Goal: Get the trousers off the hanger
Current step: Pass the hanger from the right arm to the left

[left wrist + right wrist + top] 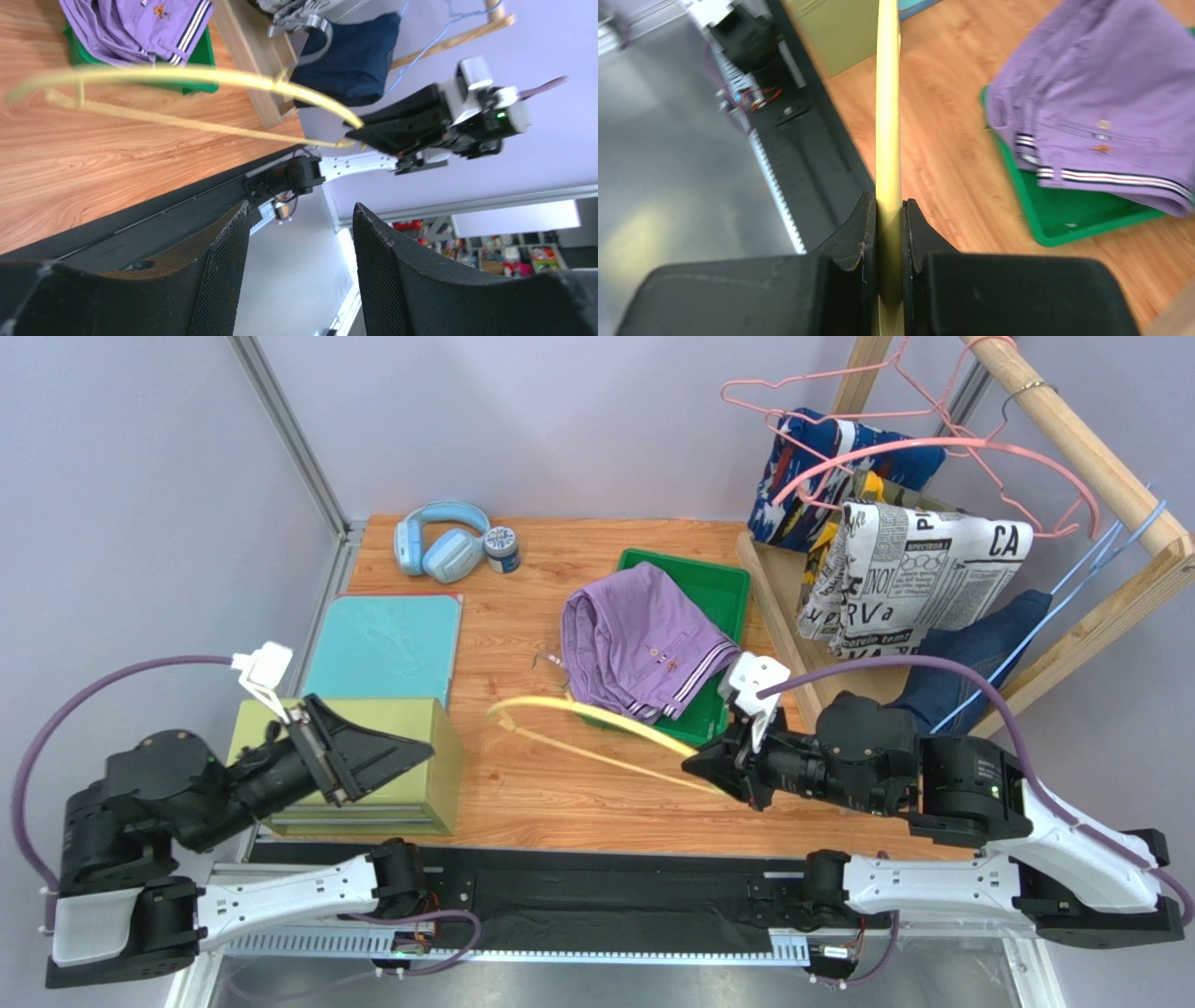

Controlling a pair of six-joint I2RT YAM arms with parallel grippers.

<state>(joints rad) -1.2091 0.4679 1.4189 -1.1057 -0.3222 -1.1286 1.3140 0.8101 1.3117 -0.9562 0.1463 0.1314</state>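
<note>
From above, the purple trousers (638,641) lie crumpled off any hanger, half on the wooden bench (561,805) and half over the near-left corner of a green plastic tray (713,577), with the striped waistband edge facing about 4 o'clock. A thin yellow hanger (589,731), smeared by motion blur, floats over the bench just toward 7 o'clock from them. Its long axis runs roughly from 10 to 4 o'clock, and its 4 o'clock end meets the right hand (709,767). Only this view shows all the rest of the clothes. At 2 o'clock a slanted wooden rack (1080,448) carries pink wire hangers (898,420), with the blue-white-red print trousers (821,469), the newsprint trousers (905,567) and the dark denim trousers (989,665) draped there. Blue headphones (439,542) sit at the far left edge of the bench. The left hand (407,752) hovers above an olive box (421,784) at 8 o'clock, aimed toward 3 o'clock. The left wrist view adds what the overhead view cannot. Its textured black fingers (224,273) are spread with nothing between them, and beyond them the hanger shows as two converging yellow bars ending in the other arm's black fingers. The right wrist view settles that grip: the two fingers are pressed onto the flat yellow bar, which runs straight toward 12 o'clock. The soft purple cloth, with its white-and-dark striped waistband, lies at 2 o'clock on the tray rim.
</note>
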